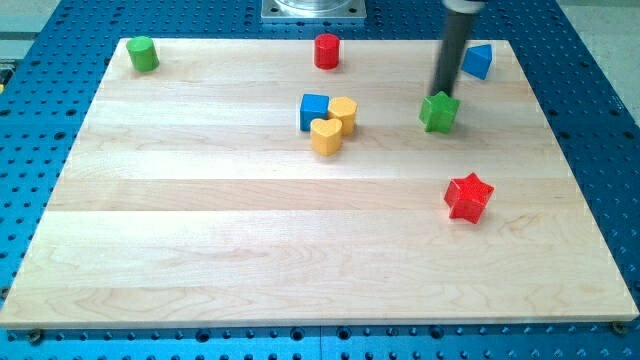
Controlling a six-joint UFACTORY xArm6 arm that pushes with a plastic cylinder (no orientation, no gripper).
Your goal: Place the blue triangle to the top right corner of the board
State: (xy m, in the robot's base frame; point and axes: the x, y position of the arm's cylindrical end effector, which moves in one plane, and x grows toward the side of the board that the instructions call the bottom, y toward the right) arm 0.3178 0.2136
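The blue triangle lies near the board's top right corner. My rod comes down from the view's top, and my tip ends just left of and below the blue triangle, right above the green star. Whether the tip touches the star cannot be told. There is a small gap between the rod and the triangle.
A blue cube, a yellow hexagonal prism and a yellow heart cluster at the board's upper middle. A red cylinder stands at the top middle, a green cylinder at the top left, and a red star at the right. The wooden board lies on a blue perforated table.
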